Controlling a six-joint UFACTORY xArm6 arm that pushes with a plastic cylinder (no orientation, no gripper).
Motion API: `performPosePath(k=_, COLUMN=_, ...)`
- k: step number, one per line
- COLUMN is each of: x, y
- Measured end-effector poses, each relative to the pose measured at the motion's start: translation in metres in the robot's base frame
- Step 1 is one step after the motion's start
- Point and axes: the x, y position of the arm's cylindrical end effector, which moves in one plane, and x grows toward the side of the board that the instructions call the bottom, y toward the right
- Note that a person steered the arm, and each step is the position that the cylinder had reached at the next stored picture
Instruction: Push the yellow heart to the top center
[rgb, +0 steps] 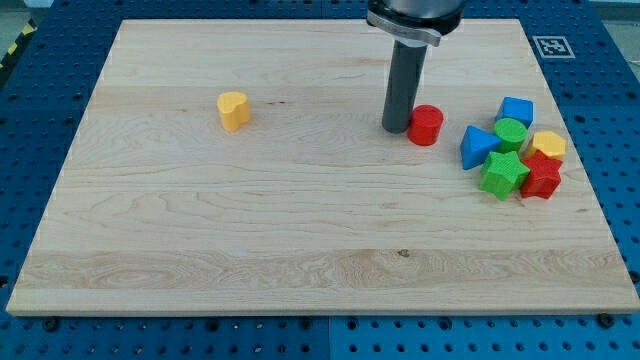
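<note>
Camera view had my tip (396, 128) touching the red cylinder (425, 125) just right of it, yellow heart (233, 110) way off left.

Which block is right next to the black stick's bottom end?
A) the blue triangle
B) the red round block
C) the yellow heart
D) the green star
B: my tip sits just on the view's left of the red round block, while the yellow heart stands alone far to the view's left.

straight dark grey rod (404, 85), wider black collar above, my tip (397, 127)
</note>
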Motion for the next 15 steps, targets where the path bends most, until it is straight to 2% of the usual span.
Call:
performPosePath(k=4, x=0.0, y=0.008)
performPosePath(k=7, x=0.0, y=-0.015)
performPosePath(k=9, x=0.011, y=-0.09)
performPosePath(k=11, x=0.04, y=-0.161)
performPosePath(k=15, x=0.01, y=-0.207)
